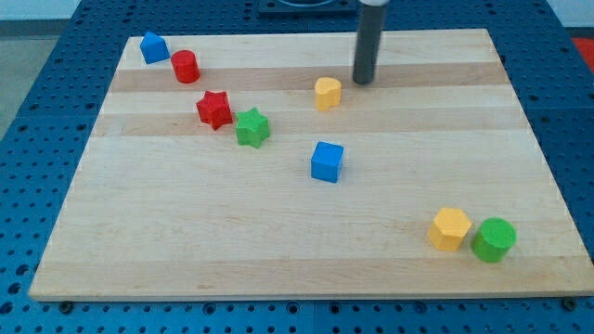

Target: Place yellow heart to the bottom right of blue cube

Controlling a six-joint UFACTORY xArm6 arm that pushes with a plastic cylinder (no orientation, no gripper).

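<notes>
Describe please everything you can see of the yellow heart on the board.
The yellow heart is a small, solid block that looks like plastic, with a flat top and a notch between two lobes. It lies flat on the wooden board, in the upper middle, touching nothing. My tip stands just to its right, apart from it. The blue cube sits below it.

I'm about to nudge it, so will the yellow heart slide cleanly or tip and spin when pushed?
The yellow heart looks squat and flat-based, so it should slide, not tip. Its lobed outline may make it rotate off my tip, which stands just to its right. The wooden board looks smooth.
</notes>
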